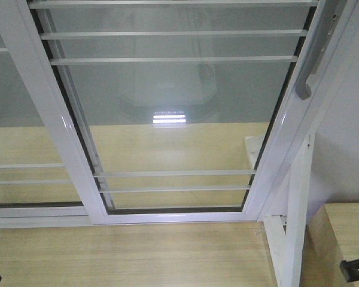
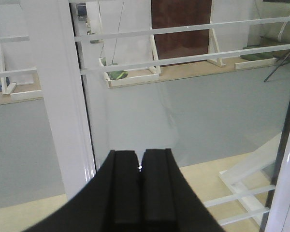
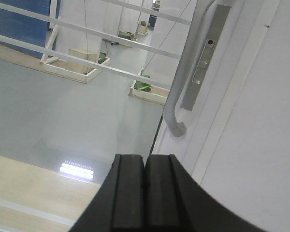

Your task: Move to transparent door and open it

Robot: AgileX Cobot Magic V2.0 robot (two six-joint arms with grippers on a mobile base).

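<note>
The transparent door (image 1: 179,101) fills the middle of the front view, a clear pane with thin white bars in a glossy white frame. Its curved grey handle (image 1: 311,66) runs along the right stile. In the right wrist view the handle (image 3: 183,82) ends a little above and right of my right gripper (image 3: 145,162), which is shut with nothing in it and apart from the handle. My left gripper (image 2: 140,159) is also shut and empty, pointing at the glass just right of the door's left stile (image 2: 58,96).
A second white-framed glass panel (image 1: 18,107) without a handle lies left of the door. A white post (image 1: 296,215) and white wall (image 1: 347,137) stand to the right. Pale wooden floor (image 1: 137,251) runs up to the door's bottom rail.
</note>
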